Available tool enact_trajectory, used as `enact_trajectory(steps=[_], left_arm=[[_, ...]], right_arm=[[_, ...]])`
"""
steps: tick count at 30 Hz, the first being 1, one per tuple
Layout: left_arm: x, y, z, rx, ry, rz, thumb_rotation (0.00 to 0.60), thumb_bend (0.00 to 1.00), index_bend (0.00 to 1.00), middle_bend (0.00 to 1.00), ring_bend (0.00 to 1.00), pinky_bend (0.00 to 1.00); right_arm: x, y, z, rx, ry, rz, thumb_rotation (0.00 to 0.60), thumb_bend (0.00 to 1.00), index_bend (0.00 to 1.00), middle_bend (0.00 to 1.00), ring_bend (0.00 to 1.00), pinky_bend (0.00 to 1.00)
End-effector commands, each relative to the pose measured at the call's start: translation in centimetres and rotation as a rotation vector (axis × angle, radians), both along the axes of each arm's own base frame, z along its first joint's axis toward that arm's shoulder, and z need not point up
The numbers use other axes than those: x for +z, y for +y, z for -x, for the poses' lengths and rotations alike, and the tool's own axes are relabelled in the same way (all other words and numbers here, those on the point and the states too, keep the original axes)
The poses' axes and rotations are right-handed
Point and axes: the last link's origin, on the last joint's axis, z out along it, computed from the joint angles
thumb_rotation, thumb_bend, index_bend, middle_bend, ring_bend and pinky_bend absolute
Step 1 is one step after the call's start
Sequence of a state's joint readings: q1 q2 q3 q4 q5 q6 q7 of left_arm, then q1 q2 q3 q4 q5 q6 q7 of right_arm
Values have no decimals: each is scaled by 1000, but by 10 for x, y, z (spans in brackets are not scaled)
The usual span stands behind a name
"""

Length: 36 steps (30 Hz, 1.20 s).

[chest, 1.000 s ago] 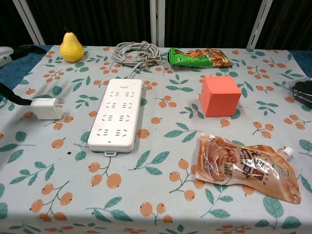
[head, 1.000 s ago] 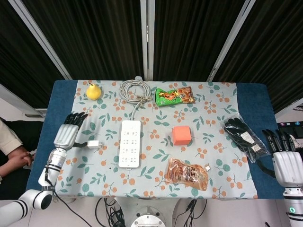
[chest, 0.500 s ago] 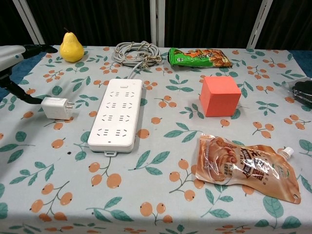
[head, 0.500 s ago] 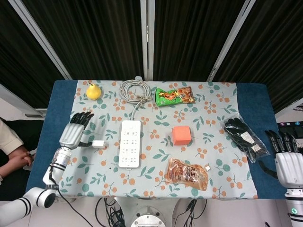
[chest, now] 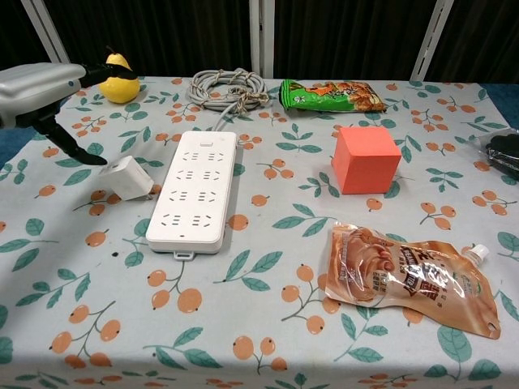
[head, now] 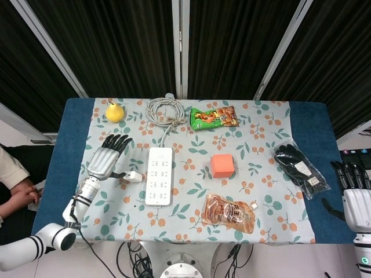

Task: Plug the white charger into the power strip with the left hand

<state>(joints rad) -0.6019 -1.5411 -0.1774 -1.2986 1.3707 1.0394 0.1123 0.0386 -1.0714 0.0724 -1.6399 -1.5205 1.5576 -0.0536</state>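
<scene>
White and boxy, the charger (chest: 128,177) sits tilted just left of the power strip (chest: 195,188), its prong end turned toward the strip's long edge and resting on the floral tablecloth (chest: 268,324). The left hand (head: 108,162) is at its outer side: the thumb reaches down to the charger's far edge while the other fingers (head: 117,141) are spread flat above, so it looks pinched or pushed from the side, though the contact on the hidden face cannot be made out, and I cannot tell whether it is truly gripped. The right hand (head: 355,194) waits at the table's right edge, fingers straight and apart, holding nothing. By my reading the step in hand is bringing the charger over to the strip (the plugging itself is not yet begun). The next move likely calls for raising the charger, turning its prongs downward, lining them up over one socket row and pressing straight in. Farther out lie the strip's coiled cable (chest: 227,87), a yellow pear (chest: 118,78), a green snack bag (chest: 331,96), an orange cube (chest: 366,159), a brown sauce pouch (chest: 409,279) and bagged black gloves (head: 298,163)
</scene>
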Motion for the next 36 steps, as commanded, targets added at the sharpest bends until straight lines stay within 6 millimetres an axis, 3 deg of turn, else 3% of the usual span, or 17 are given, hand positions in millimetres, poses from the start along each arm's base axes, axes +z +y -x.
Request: enact_trajectory(steps=[1, 9, 14, 19, 23, 36], left_arm=[[-3, 0, -5, -7, 9, 15, 600, 0, 79, 35, 0, 0], [10, -6, -7, -8, 1, -11, 600, 0, 79, 35, 0, 0], [23, -24, -3, 42, -68, 43, 600, 0, 147, 64, 0, 0], [8, -37, 1, 106, -144, 129, 600, 33, 280, 196, 73, 32], [-8, -38, 5, 146, -161, 131, 600, 97, 338, 290, 170, 153], [-28, -35, -3, 154, -195, 104, 600, 223, 394, 357, 222, 243]], right_arm=[[1, 1, 2, -2, -3, 3, 600, 155, 0, 102, 0, 11], [3, 3, 6, -5, -10, 10, 600, 154, 0, 102, 0, 11], [4, 3, 6, 4, -9, 11, 600, 154, 0, 102, 0, 11], [3, 2, 6, 9, -10, 0, 600, 154, 0, 102, 0, 11], [1, 1, 5, 12, -10, -6, 600, 155, 0, 102, 0, 11], [7, 0, 1, 23, 4, 9, 600, 154, 0, 102, 0, 11]])
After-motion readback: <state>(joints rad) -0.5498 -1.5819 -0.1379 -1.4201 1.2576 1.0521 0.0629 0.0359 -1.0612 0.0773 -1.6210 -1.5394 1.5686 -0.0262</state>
